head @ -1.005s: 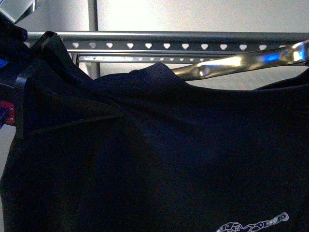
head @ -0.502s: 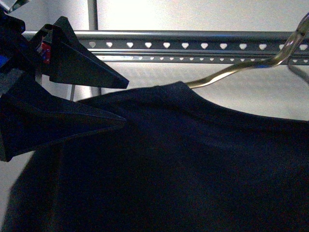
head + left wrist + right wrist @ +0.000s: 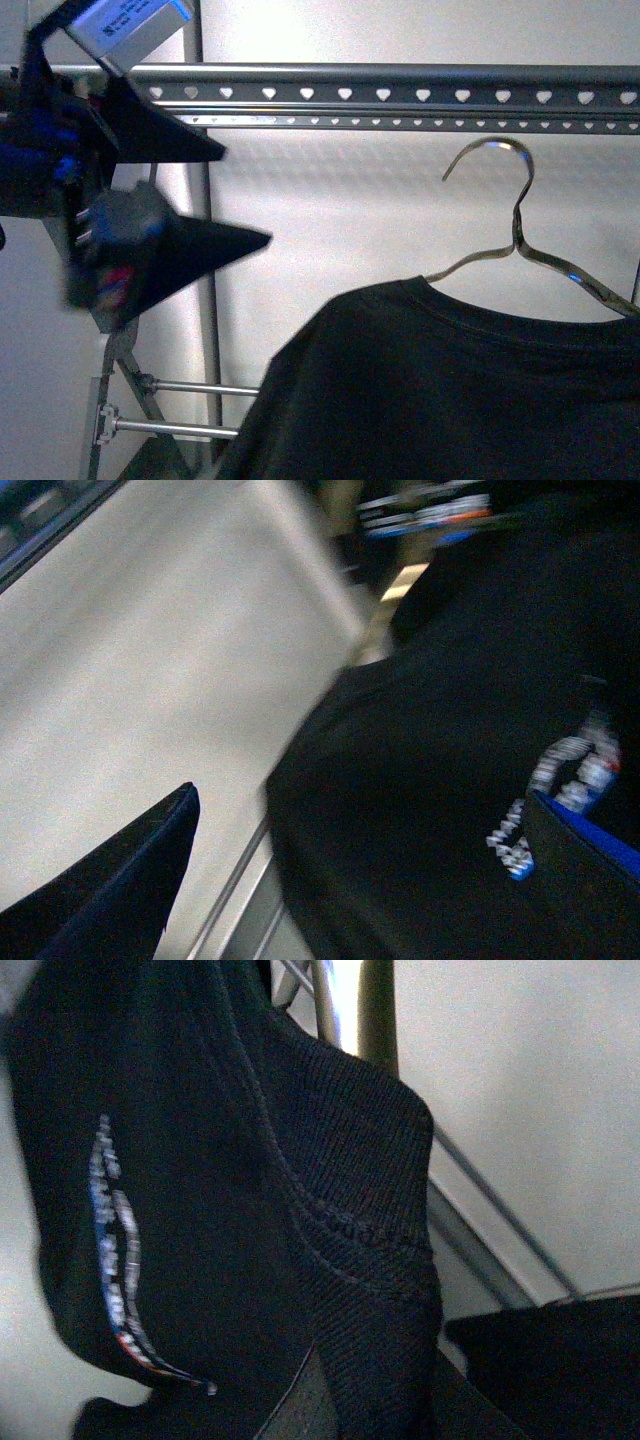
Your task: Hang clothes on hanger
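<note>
Standing before a white wall (image 3: 400,30), the rack (image 3: 400,75) spans above the shirt (image 3: 450,400) on its wire hanger (image 3: 515,200). The left gripper (image 3: 246,196), beside the rack's rail, gapes apart; whether the right gripper (image 3: 330,1390) grips cannot be told.

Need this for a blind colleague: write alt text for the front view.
A black T-shirt hangs on a gold-coloured wire hanger whose hook sits below the grey rack rail, not on it. The left claw is open beside it.
</note>
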{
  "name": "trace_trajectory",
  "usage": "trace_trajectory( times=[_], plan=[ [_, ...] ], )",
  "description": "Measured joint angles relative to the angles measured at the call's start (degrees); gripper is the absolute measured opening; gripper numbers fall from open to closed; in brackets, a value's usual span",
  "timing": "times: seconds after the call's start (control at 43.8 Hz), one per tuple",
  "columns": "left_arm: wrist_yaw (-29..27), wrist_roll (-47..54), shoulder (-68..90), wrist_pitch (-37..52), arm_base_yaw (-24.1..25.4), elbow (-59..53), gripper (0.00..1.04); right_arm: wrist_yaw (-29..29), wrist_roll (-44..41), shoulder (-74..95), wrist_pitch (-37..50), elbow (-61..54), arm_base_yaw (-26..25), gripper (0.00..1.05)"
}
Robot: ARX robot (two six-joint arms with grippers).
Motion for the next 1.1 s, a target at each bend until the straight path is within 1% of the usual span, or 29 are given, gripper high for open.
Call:
trace_trajectory(
  times=[0.023, 0.046, 0.068, 0.091, 0.114, 0.137, 0.16, 0.183, 0.205, 0.274, 0.32, 0.342, 0.365, 0.411, 0.479, 0.548, 0.616, 0.662, 0.731, 0.776, 0.845, 0.868, 0.913, 1.05, 1.096],
  plan=[
    [-6.4, -11.0, 0.6, 8.8, 0.0, -1.5, 0.98, 1.3, 2.1, -0.2, -1.7, 0.3, 0.1, 0.05],
    [-9.3, -15.7, 1.1, 14.1, 0.1, -1.6, 0.98, 2.1, 4.2, -0.2, -3.3, 0.7, 0.1, 0.05],
    [-14.9, -23.3, 1.5, 17.4, 0.3, -1.3, 0.98, 3.3, 6.5, -0.4, -4.8, 1.1, 0.2, 0.05],
    [-20.4, -30.5, 1.5, 18.3, 0.7, 0.2, 0.98, 4.6, 9.8, -0.9, -6.4, 1.4, 0.3, 0.04],
    [-28.0, -38.6, 1.2, 16.2, 1.3, 2.3, 0.98, 4.8, 13.0, -1.2, -8.0, 1.8, 0.3, 0.03],
    [-34.2, -46.8, 1.0, 12.8, 2.1, 4.5, 0.98, 4.8, 16.4, -1.5, -9.6, 2.3, 0.3, 0.03],
    [-37.0, -49.9, 0.7, 11.0, 2.8, 5.6, 0.98, 4.7, 18.6, -1.9, -10.4, 2.6, 0.3, 0.03],
    [-42.8, -55.8, 0.2, 6.8, 3.6, 6.5, 0.98, 4.7, 21.5, -2.6, -11.3, 3.0, 0.2, 0.03],
    [-45.7, -60.1, -0.3, 4.8, 4.6, 6.6, 0.98, 4.5, 24.6, -3.3, -12.0, 3.4, 0.2, 0.03],
    [-46.2, -66.7, -1.2, 5.1, 6.4, 4.8, 0.98, 4.1, 30.3, -4.3, -13.2, 5.8, -0.1, 0.03],
    [-43.6, -69.6, -2.1, 6.9, 7.0, 2.4, 0.98, 4.2, 35.0, -4.3, -13.4, 8.5, -0.6, 0.03],
    [-43.2, -70.6, -2.7, 8.2, 6.9, 1.1, 0.98, 4.2, 37.3, -4.0, -13.4, 10.1, -0.8, 0.03],
    [-42.4, -69.2, -3.4, 7.9, 6.9, 0.2, 0.95, 4.1, 39.2, -3.5, -13.4, 12.0, -1.0, 0.03],
    [-40.4, -62.1, -6.0, 7.8, 6.9, -3.6, 0.85, 3.5, 43.9, -2.2, -14.0, 16.1, -1.4, 0.03],
    [-40.0, -52.8, -10.1, 11.8, 6.8, -11.0, 0.70, 3.1, 50.5, 0.4, -15.4, 22.3, -2.1, 0.03],
    [-39.9, -47.6, -14.4, 15.0, 6.8, -19.2, 0.54, 4.5, 55.9, 4.0, -17.5, 29.1, -2.3, 0.03],
    [-39.9, -45.5, -17.2, 16.6, 6.8, -24.8, 0.40, 5.8, 59.8, 7.5, -19.3, 34.7, -2.1, 0.03],
    [-39.9, -45.0, -18.0, 17.2, 6.8, -26.5, 0.35, 6.4, 61.5, 9.0, -19.8, 36.8, -1.8, 0.03],
    [-40.0, -44.5, -19.9, 18.2, 6.8, -29.6, 0.24, 7.4, 64.2, 11.8, -21.0, 40.9, -1.3, 0.03],
    [-40.0, -44.1, -21.7, 19.1, 6.8, -32.3, 0.13, 8.3, 66.8, 14.7, -21.9, 45.1, -0.8, 0.03],
    [-39.9, -44.0, -23.3, 19.6, 6.8, -34.3, 0.04, 9.0, 69.3, 17.0, -22.6, 48.6, -0.4, 0.03],
    [-39.9, -44.0, -23.9, 19.8, 6.8, -35.1, 0.02, 9.5, 70.4, 17.9, -22.9, 50.0, -0.3, 0.03],
    [-39.9, -43.7, -25.1, 20.1, 6.8, -36.6, 0.04, 10.1, 72.3, 19.7, -23.5, 52.9, -0.2, 0.03],
    [-39.9, -43.5, -30.0, 20.3, 6.8, -41.9, 0.04, 12.7, 76.4, 24.3, -25.5, 62.2, 1.0, 0.03],
    [-39.9, -43.5, -31.5, 20.3, 6.8, -43.1, 0.04, 13.2, 76.9, 24.7, -25.8, 63.6, 1.6, 0.03]
  ],
)
